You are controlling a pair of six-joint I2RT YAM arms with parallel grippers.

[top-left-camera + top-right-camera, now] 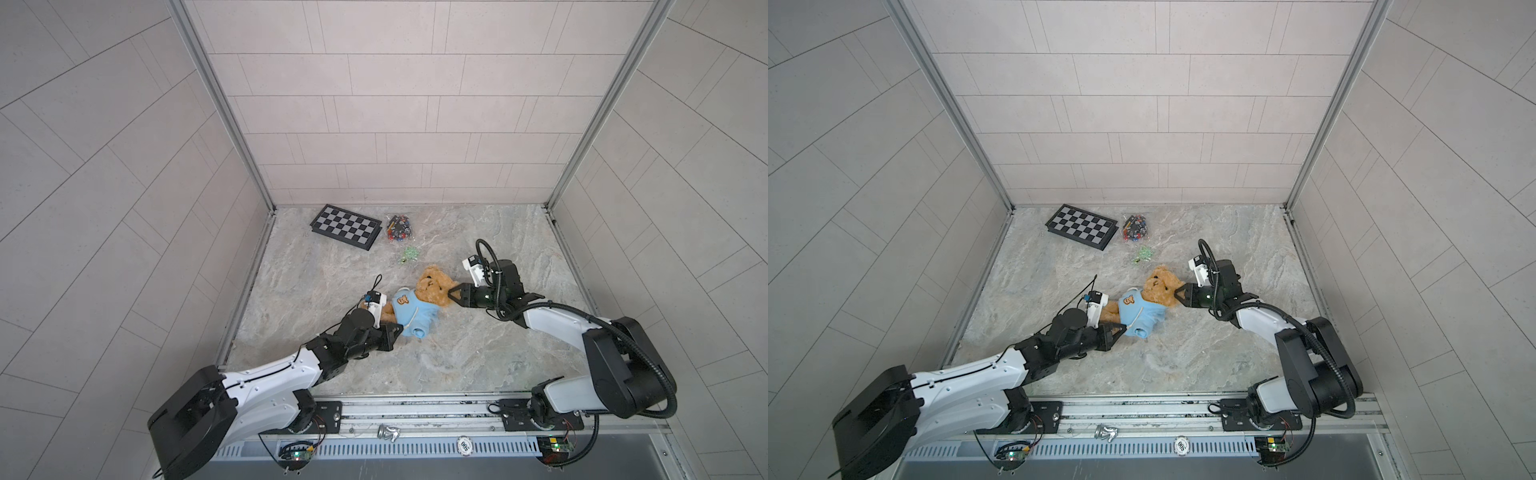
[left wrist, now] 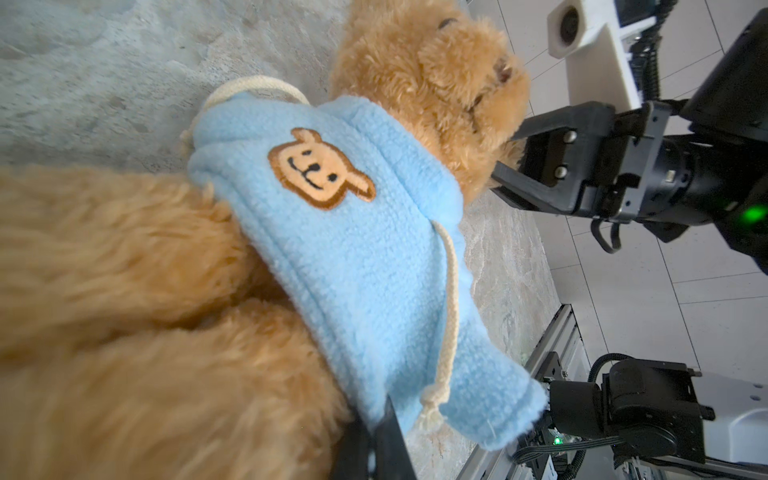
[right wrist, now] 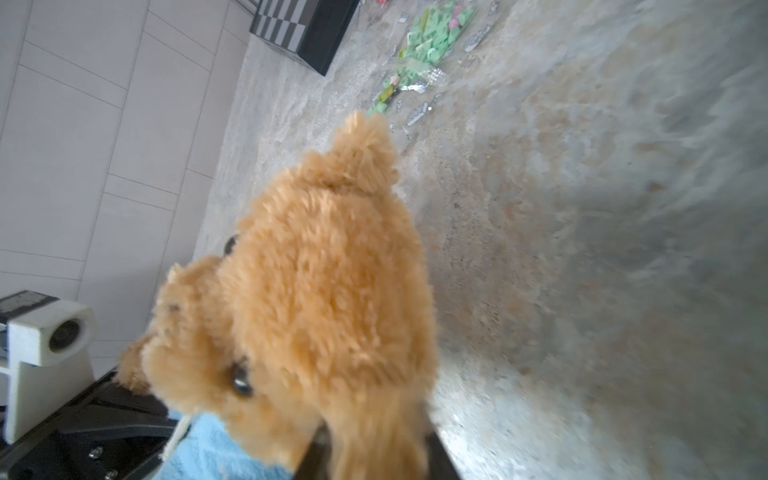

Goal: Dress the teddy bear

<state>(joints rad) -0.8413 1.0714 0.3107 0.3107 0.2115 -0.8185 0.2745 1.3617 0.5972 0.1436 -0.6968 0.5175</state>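
Left gripper (image 1: 398, 328): clenching fully, tips resting at the lower hem of the hoodie (image 1: 415, 311), just beside the bear's legs.
Left gripper's hold: touching the blue cloth in the left wrist view; cannot tell whether any cloth is caught between the tips.
Right gripper (image 1: 451, 298): standing partly released, jaws apart with a clear gap, straddling a tuft of golden fur at the side of the bear's head.
Right gripper's fingers (image 2: 532, 189): brushing that fur on both sides in the right wrist view; limb or ear, cannot tell which.
Teddy bear (image 1: 432, 286): lying on its back near the middle of the tabletop (image 1: 478, 353), stretching between the two grippers, head pointing toward the right gripper, legs toward the left one.
Teddy bear's look: showing fluffy golden-brown plush, black bead eyes and a dark nose, face turning upward.
Hoodie: covering the bear's torso in light blue fleece, head poking out at the neck, bare furry legs sticking out below the hem.
Hoodie's sleeve (image 1: 419, 332): lying limp and flat on the tabletop, opening facing the front rail.
Patch (image 2: 320, 174): sitting on the chest, showing a small brown cartoon bear face.
Drawstring (image 2: 575, 316): trailing in cream cord down the front, ending in a knot near the hem.
Chessboard (image 1: 345, 226): resting folded near the back wall, well apart from the bear.
Clear bag of small coloured pieces (image 1: 399, 227): lying just beside the chessboard.
Green bits (image 1: 409, 253): scattering between that bag and the bear's head.
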